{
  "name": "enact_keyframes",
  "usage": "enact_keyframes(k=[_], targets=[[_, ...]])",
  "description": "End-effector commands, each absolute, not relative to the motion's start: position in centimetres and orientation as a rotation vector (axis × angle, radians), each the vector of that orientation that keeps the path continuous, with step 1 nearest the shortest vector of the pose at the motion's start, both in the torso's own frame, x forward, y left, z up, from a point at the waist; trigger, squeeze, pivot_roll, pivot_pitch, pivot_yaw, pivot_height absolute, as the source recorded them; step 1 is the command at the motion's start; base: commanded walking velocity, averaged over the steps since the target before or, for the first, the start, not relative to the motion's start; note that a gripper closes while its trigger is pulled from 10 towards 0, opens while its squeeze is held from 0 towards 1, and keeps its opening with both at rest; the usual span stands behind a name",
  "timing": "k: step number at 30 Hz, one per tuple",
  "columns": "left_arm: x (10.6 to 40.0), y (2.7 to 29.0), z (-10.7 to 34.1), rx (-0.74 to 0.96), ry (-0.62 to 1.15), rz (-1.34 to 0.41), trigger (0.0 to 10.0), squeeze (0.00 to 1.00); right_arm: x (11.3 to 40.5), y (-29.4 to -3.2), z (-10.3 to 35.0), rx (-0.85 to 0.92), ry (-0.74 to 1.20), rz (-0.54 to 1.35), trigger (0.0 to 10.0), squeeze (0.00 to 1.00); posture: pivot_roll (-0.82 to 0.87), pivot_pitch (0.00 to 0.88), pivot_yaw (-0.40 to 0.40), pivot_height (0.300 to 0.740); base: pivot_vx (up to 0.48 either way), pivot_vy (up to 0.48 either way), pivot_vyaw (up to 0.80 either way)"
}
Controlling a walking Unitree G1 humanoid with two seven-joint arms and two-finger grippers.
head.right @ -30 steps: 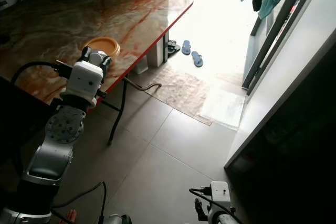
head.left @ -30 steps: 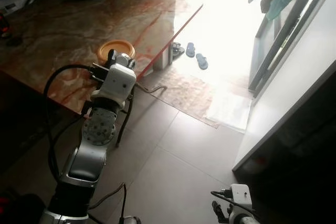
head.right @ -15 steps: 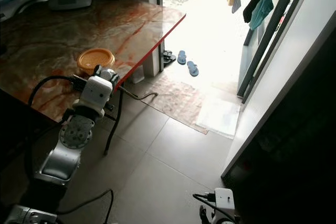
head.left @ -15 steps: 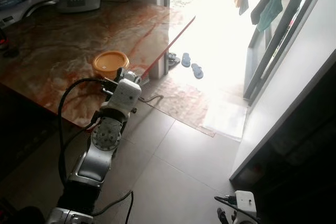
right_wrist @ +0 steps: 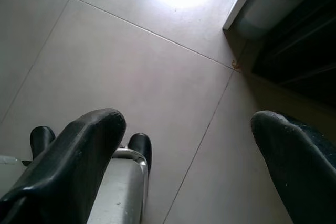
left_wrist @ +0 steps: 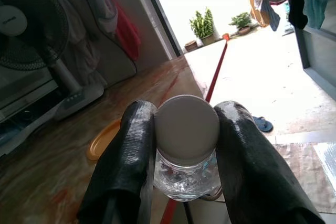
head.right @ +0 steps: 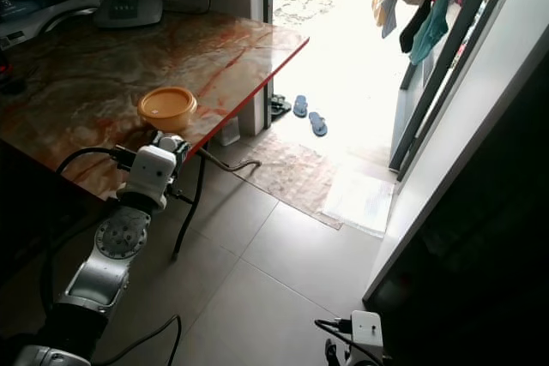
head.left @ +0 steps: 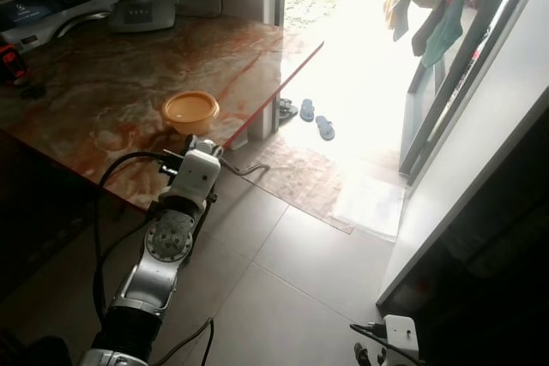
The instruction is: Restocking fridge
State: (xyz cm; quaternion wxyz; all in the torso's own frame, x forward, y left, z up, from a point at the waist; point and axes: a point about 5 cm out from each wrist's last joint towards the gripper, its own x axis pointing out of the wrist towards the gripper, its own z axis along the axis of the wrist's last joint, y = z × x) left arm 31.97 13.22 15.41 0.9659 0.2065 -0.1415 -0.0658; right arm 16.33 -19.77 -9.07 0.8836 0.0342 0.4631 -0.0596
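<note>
Our right gripper (right_wrist: pixel 184 166) is hanging low over the tiled floor (right_wrist: pixel 131 61), its fingers spread wide. Our left gripper (left_wrist: pixel 185 145) is holding a clear jar (left_wrist: pixel 186 174) by its white lid (left_wrist: pixel 186 129), at the red edge of the marble table (head.left: pixel 103 92). Just beyond it, an orange lidded bowl (head.left: pixel 190 111) is sitting on that table. Farther off, sandals (head.left: pixel 316 119) are lying in the bright doorway.

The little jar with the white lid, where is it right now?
The jar is clamped in the left hand, held at the near edge of the table, just short of the orange bowl.
</note>
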Motion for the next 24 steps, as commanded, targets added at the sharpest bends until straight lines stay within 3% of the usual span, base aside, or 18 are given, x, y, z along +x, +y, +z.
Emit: enact_keyframes(k=[1,5,8,24], targets=[[31.9,13.2,16.2,0.417,-0.326,-0.150,10.0,0.00,16.3,-19.6,-9.1,0.083,0.966,-0.130,10.0,0.00,-0.02,0.000,-0.030,0.740,0.000,0.000,-0.80],[32.1,13.1,16.1,0.436,-0.328,-0.145,10.0,0.00,16.2,-19.5,-9.2,0.086,0.966,-0.134,10.0,0.00,-0.03,0.000,-0.029,0.740,0.000,-0.075,-0.80],[32.3,13.1,16.1,0.439,-0.326,-0.144,10.0,0.00,16.2,-19.6,-9.2,0.086,0.964,-0.136,10.0,0.00,-0.04,0.000,-0.029,0.740,0.000,-0.480,0.00],[32.3,14.4,11.9,0.387,-0.152,-0.130,10.0,0.00,16.0,-19.8,-9.2,0.081,0.963,-0.148,10.0,0.00,-0.05,0.000,-0.034,0.740,0.000,0.000,-0.10]])
